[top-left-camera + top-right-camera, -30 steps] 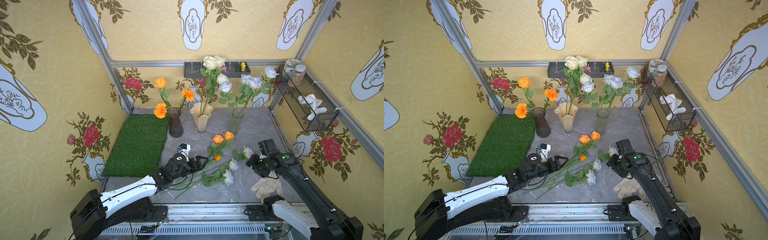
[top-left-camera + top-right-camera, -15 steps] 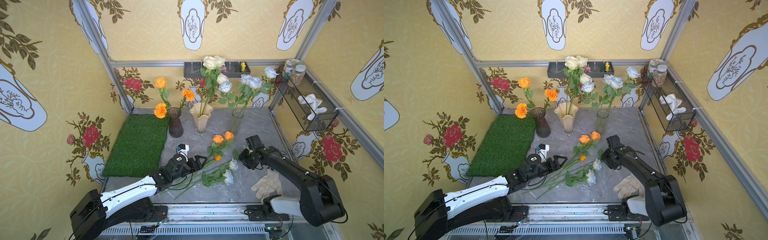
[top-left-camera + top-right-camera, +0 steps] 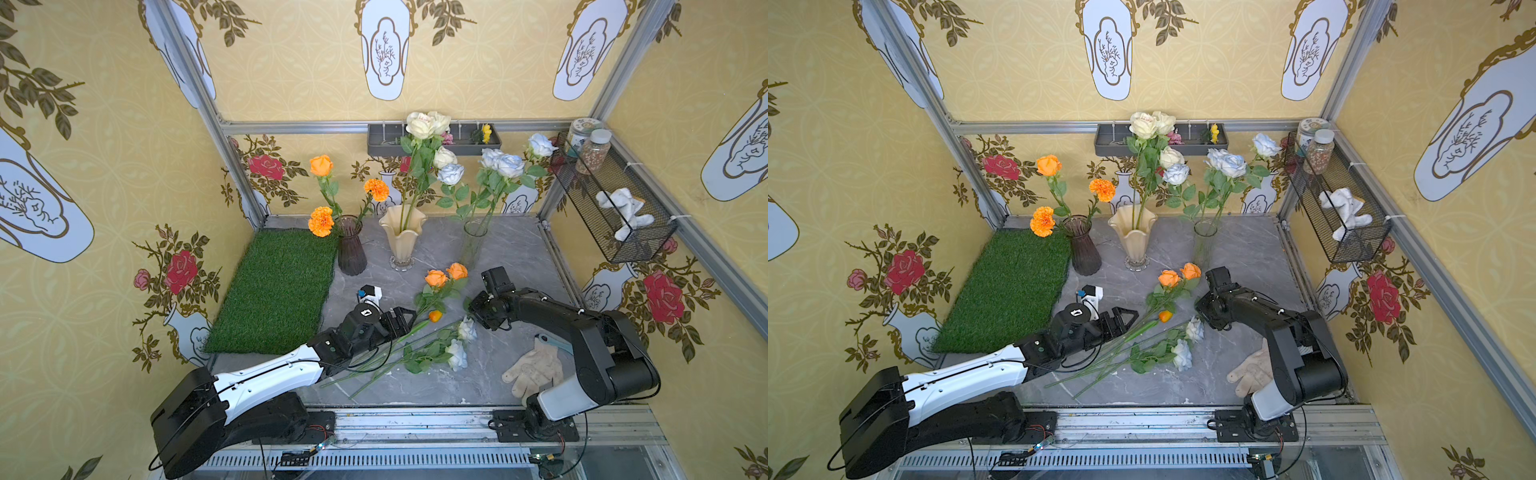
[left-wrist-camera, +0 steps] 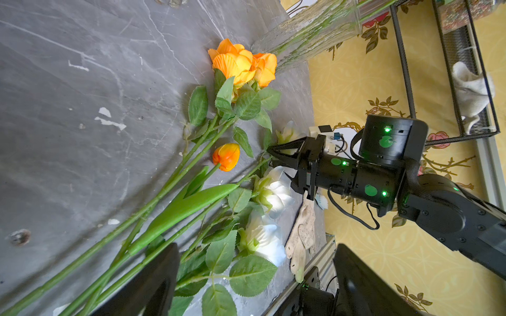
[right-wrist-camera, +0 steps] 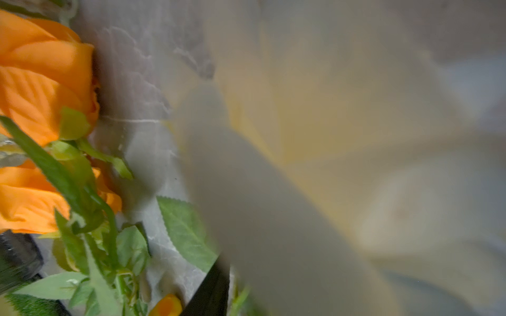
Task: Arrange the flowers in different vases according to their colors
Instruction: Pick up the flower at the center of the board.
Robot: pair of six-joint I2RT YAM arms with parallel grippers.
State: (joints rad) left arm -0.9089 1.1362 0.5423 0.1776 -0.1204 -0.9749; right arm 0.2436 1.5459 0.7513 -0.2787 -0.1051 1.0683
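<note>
Two orange roses, an orange bud and two white pale-blue roses lie on the grey table, their stems crossing. My right gripper is part open, down at a cream-white rose, whose blurred petals fill the right wrist view. My left gripper hangs open over the stems. At the back stand the dark purple vase with orange flowers, the cream vase with cream roses and the clear vase with pale-blue roses.
A green turf mat covers the table's left side. A work glove lies at the front right beside the right arm. A small white and blue object sits by the left wrist. A wire basket hangs on the right wall.
My right arm has swung left and down onto the loose flowers, and its jaws have partly closed beside the cream-white rose. The left arm has stayed where it was.
</note>
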